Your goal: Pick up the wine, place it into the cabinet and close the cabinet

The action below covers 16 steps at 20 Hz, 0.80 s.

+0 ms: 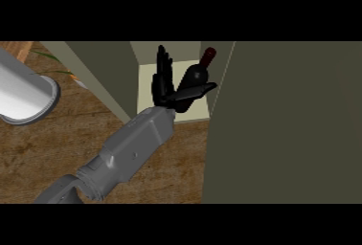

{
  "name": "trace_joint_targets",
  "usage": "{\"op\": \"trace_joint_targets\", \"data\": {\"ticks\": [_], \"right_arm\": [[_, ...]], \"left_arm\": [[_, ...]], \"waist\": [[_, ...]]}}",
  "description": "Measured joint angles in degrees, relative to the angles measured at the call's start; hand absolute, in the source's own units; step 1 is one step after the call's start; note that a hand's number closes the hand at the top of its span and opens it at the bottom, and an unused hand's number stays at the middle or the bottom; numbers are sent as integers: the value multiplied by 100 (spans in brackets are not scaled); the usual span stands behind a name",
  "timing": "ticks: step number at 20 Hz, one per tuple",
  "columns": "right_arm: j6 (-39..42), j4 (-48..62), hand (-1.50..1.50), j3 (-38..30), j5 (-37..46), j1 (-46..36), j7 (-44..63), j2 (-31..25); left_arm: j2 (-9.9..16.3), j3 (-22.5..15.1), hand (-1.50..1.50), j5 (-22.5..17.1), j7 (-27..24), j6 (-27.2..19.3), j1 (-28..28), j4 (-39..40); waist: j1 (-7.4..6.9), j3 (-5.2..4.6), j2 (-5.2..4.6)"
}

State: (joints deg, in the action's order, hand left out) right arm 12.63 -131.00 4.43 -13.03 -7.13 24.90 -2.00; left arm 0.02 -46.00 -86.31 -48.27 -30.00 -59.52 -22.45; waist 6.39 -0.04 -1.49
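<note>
1. Now one grey arm reaches up from the bottom, and its black hand (167, 83) is inside the open cabinet (152, 76).
2. From this view alone I cannot tell if it is the left or the right arm, so I do not say.
3. The wine (196, 76) is a dark bottle with a dark red top. It is standing in the cabinet, just beside the hand.
4. The fingers point straight up, close together, and the thumb sticks out sideways across the bottle's lower part. I think the hand is letting go, because nothing is curled round the bottle.
5. The bottle looks tipped a little to the right. I cannot tell if it rests on the shelf.
6. A big green door (283, 124) stands open on the right so the bottle can go in. It is not yet closed.
7. On the left is a white tube thing (25, 95) over the brown counter (63, 148). I cannot tell what it is.
</note>
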Motion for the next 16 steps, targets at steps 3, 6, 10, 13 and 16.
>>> {"op": "trace_joint_targets", "data": {"ticks": [3,6,10,13,16], "right_arm": [[-4,-49,-150,-71,-85,4,62,-38],[-79,-34,-150,15,32,-20,74,23],[-161,-106,-150,41,79,-80,237,11],[-252,-155,-150,50,123,-114,339,28],[-242,-237,-150,53,138,-12,370,-1]], "left_arm": [[-1,-59,-150,-60,-99,54,56,-105],[1,-156,-150,-162,-159,60,136,-308],[1,-338,-150,-239,-258,155,322,-574],[1,-483,-150,-262,-309,187,398,-751],[7,-633,-150,-262,-381,169,514,-920]], "waist": [[-69,1,17],[-114,0,30],[-202,0,54],[-265,0,71],[-315,1,86]]}}
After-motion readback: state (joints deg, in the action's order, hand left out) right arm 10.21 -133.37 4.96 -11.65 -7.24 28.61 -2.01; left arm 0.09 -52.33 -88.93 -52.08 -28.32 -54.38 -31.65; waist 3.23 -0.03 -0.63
